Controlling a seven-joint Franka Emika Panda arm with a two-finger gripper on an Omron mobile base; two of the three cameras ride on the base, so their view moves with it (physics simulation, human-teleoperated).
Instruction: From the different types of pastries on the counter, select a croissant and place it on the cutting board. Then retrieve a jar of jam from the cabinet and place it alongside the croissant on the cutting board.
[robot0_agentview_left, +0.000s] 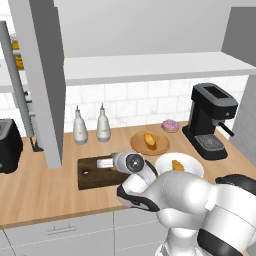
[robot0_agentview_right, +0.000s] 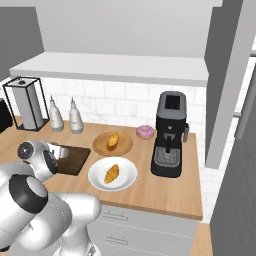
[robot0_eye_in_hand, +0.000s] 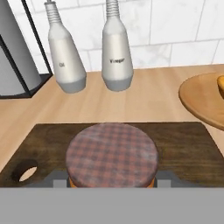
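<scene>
The jar of jam (robot0_eye_in_hand: 112, 156) sits between the gripper's (robot0_eye_in_hand: 112, 180) fingers, which are clamped on its sides just under the checked lid, right over the cutting board (robot0_eye_in_hand: 183, 142); whether its base touches the wood I cannot tell; by the look of it a small, stiff, smooth-walled thing, likely glass and fairly heavy for its size, so it could slip if squeezed lightly and crack if dropped; the straight wall below the lid, where the fingers now sit, looks the sound place to hold, since the lid overhangs and would catch a slide. The board lies on the counter (robot0_agentview_left: 45, 192), its hole toward the oil and vinegar bottles' (robot0_eye_in_hand: 117, 57) side; the croissant (robot0_agentview_right: 112, 173) is not on it but in a white bowl (robot0_agentview_right: 127, 182) nearby; a bun (robot0_agentview_right: 113, 140) rests on the round wooden plate (robot0_agentview_right: 102, 146), and a pink doughnut (robot0_agentview_right: 145, 131) lies beside the coffee machine (robot0_agentview_right: 169, 135).
</scene>
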